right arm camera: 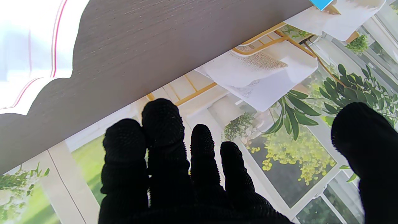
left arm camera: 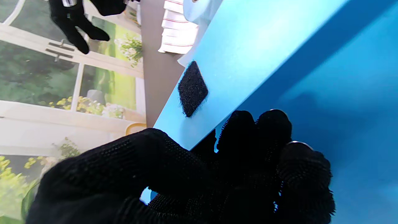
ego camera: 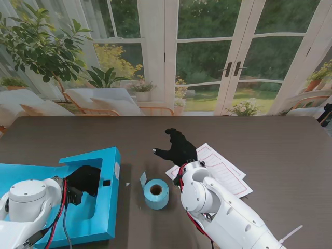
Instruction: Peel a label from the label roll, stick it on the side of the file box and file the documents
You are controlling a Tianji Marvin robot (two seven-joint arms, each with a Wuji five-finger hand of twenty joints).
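Our left hand [left arm camera: 236, 161]: pinches the blue file box [ego camera: 106, 161] wall.
Left wrist and stand: black fuzzy patch [left arm camera: 192, 88].
Our right hand [ego camera: 179, 148]: spread, holding nothing, above the documents [ego camera: 225, 168].
Stand and left wrist: label roll [ego camera: 155, 193].

A: At the lower left of the stand's view, the file box [ego camera: 106, 161] is bright sky blue, with a small black patch [left arm camera: 192, 88] on its edge and a white label [ego camera: 117, 170] on its side.

B: The label roll [ego camera: 156, 193] at lower centre?

A: Paler blue.

B: The documents [ego camera: 223, 168] right of centre?

A: White, ruled with thin red lines.

B: The table [ego camera: 270, 140]?

A: Dark grey-brown wood grain. The left hand [ego camera: 84, 179] and right hand [ego camera: 179, 147] wear black knit gloves; the arms are glossy white.
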